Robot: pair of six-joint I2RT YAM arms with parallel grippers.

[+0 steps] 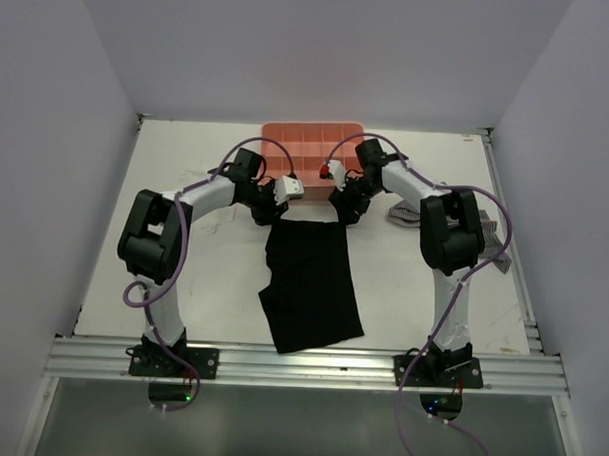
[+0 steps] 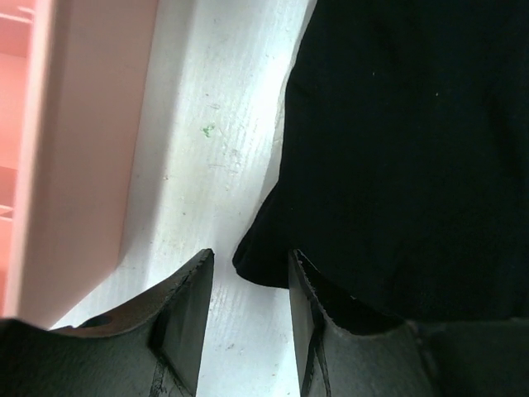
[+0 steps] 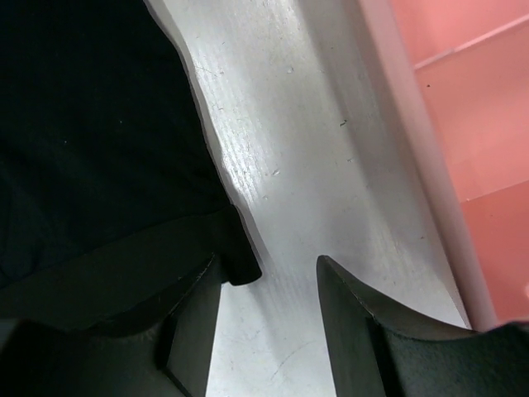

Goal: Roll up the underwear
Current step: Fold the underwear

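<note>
From above, the plain black soft fabric underwear (image 1: 311,283) lies flat just before the pink plastic tray (image 1: 313,138). Left wrist: your left gripper (image 2: 250,265) is spread around one corner. Right wrist: your right gripper (image 3: 269,269) is spread with the corner barely inside, so closing here may miss it and skew the roll.

The left arm (image 1: 174,233) rises from its base, folds at the elbow and reaches inward to the right. The right arm (image 1: 446,233) mirrors it, reaching inward to the left. Both wrists tilt downward, near each other but apart. The left gripper (image 2: 248,289) has its jaws parted with a clear gap, and so does the right gripper (image 3: 269,294).
</note>
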